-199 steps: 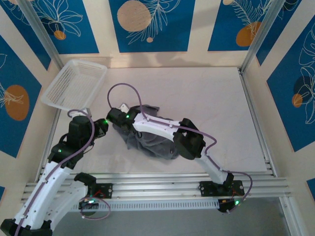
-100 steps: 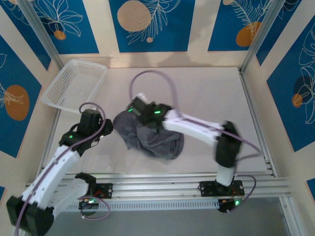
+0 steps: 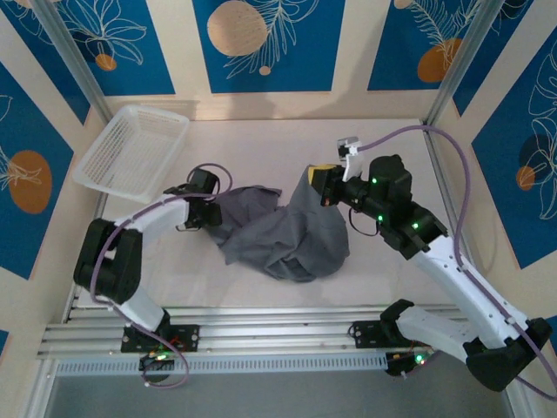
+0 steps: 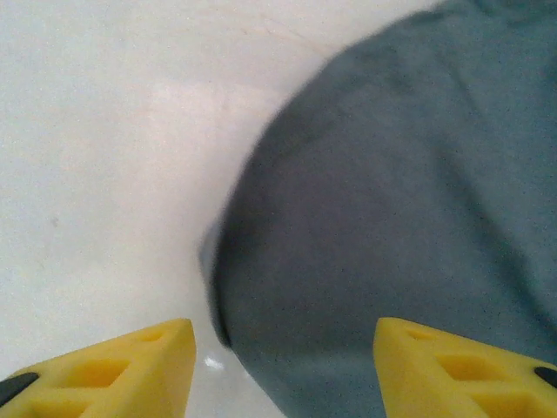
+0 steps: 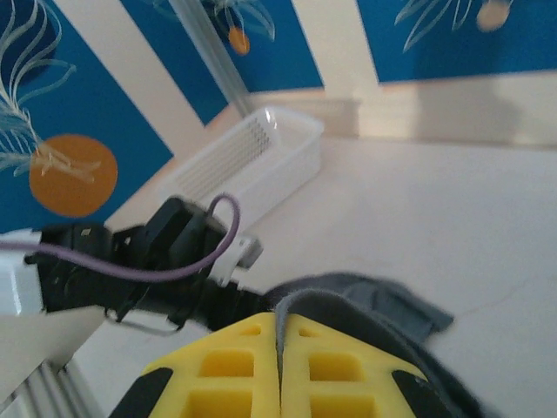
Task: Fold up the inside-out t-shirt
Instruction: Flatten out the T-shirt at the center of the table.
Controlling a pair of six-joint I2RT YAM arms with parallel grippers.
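Right gripper (image 3: 319, 179) has swung rightward, clamped on a raised edge of the evidently limp, light t-shirt (image 3: 278, 239); left gripper (image 3: 206, 212), jaws parted, should pinch the left edge.

Robot test cell, aluminium rails (image 3: 278, 319), patterned panels (image 3: 296, 52)

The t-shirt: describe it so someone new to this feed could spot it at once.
Start at the pale table between the blue-patterned walls. Near its middle lies a crumpled slate-grey t-shirt, one edge pinched in the right gripper. It is the only cloth there; the white mesh basket sits at the far-left corner.
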